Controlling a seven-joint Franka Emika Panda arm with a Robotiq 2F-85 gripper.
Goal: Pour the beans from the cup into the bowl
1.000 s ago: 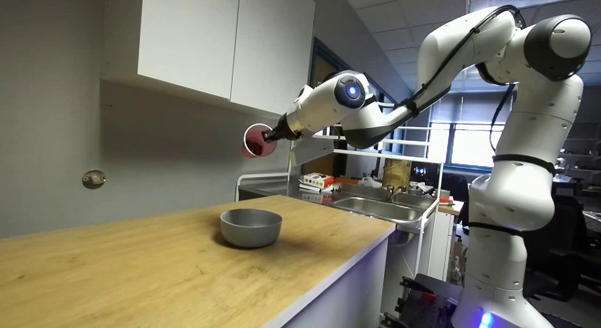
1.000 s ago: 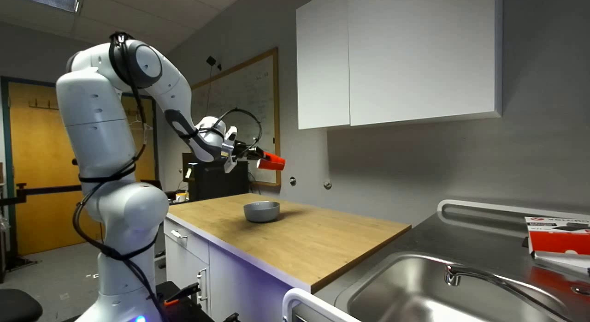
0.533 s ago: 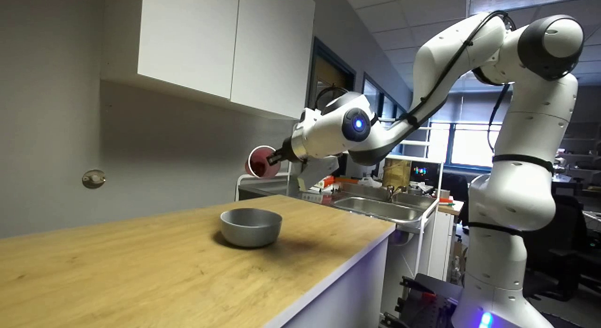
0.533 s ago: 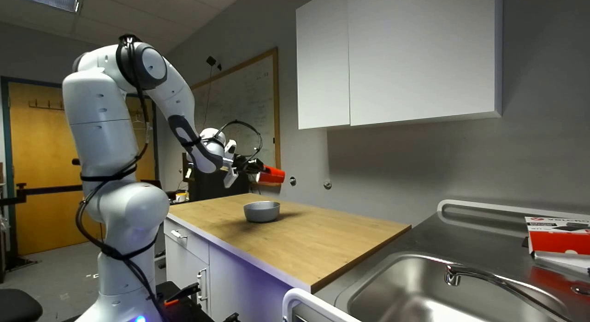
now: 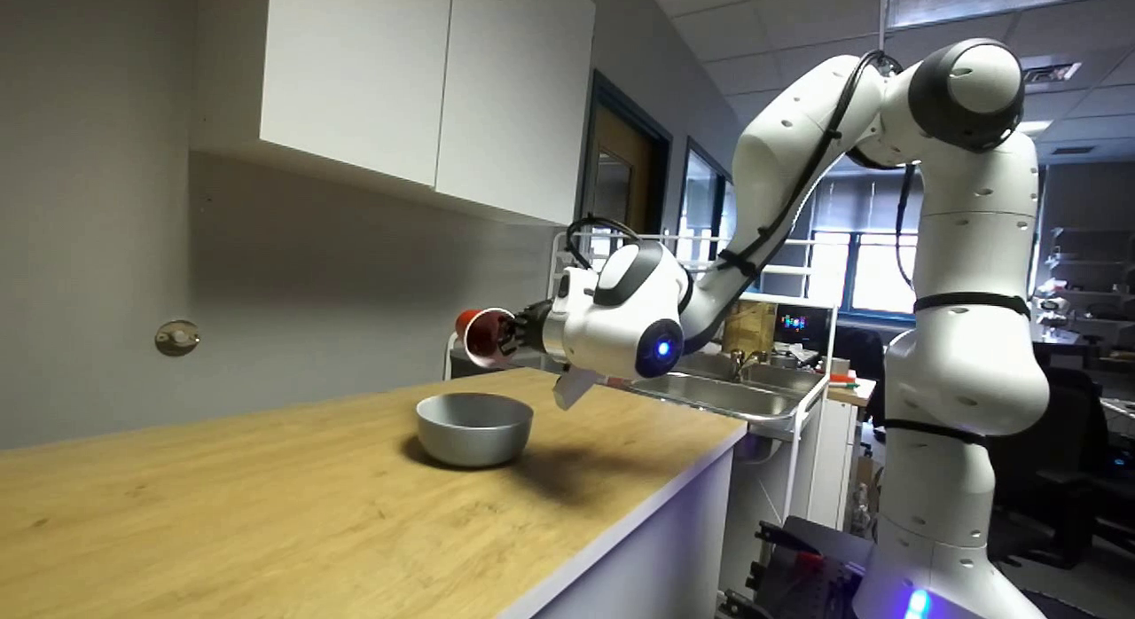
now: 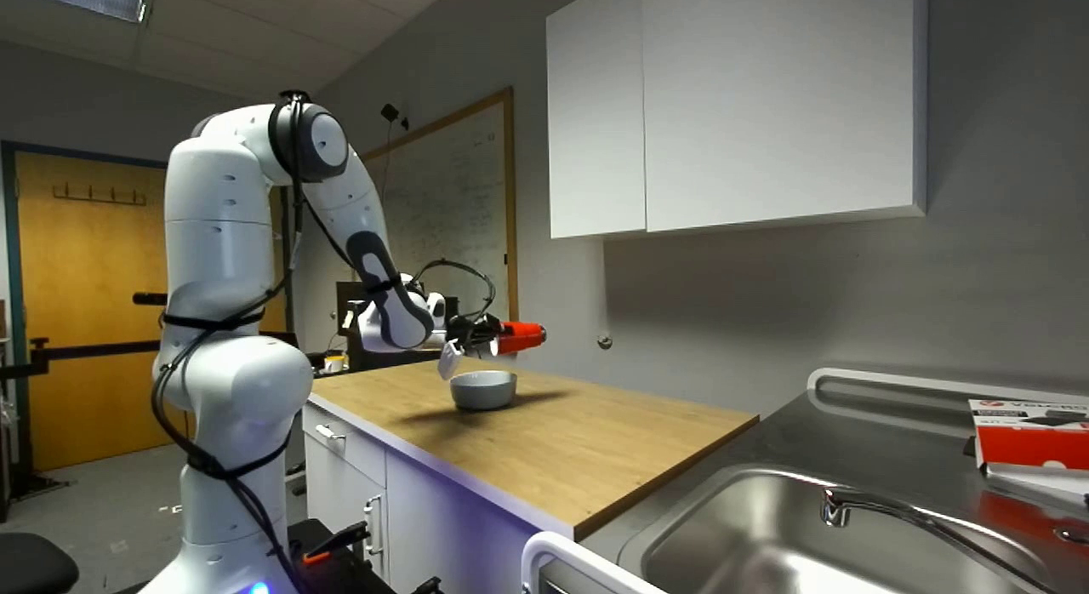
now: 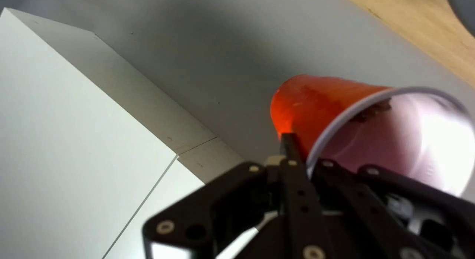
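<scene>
The red cup is held on its side above the counter, its pale rim tipped toward the bowl's side, in both exterior views. My gripper is shut on the cup wall near the rim, one finger outside and one inside. In the wrist view the cup shows a few dark brown beans inside near the rim. The grey bowl stands upright on the counter, below the cup and apart from it, also in an exterior view. The bowl's edge shows in the wrist view corner. Its inside bottom is hidden.
The wooden counter runs along the grey wall. A white wall cabinet hangs above. A metal sink with a tap and a red-white box are beside the counter. A white rack stands near the sink.
The arm has come down with the cup in the gripper. The wrist has turned, and the cup has tipped so its mouth points lower. The bowl has not moved.
</scene>
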